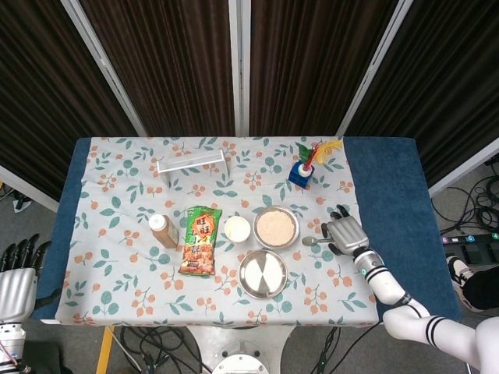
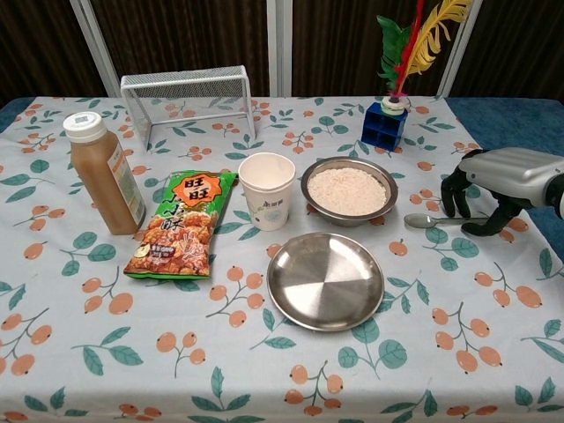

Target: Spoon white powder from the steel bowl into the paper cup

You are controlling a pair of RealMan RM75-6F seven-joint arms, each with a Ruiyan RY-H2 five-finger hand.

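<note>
The steel bowl [image 2: 347, 190] [image 1: 276, 227] of white powder stands mid-table. Just left of it is the empty white paper cup [image 2: 267, 189] [image 1: 237, 228]. A metal spoon [image 2: 428, 220] [image 1: 310, 241] lies flat on the cloth right of the bowl, its scoop toward the bowl. My right hand [image 2: 493, 183] [image 1: 345, 234] arches over the spoon's handle, fingers on the far side and thumb on the near side, still apart. The spoon rests on the table. My left hand [image 1: 15, 274] hangs off the table's left edge, fingers straight, holding nothing.
An empty steel plate [image 2: 326, 280] sits in front of the bowl. A snack bag [image 2: 181, 225] and a brown bottle [image 2: 104, 172] lie to the left. A wire rack [image 2: 185, 92] and a blue block with feathers [image 2: 385, 126] stand at the back.
</note>
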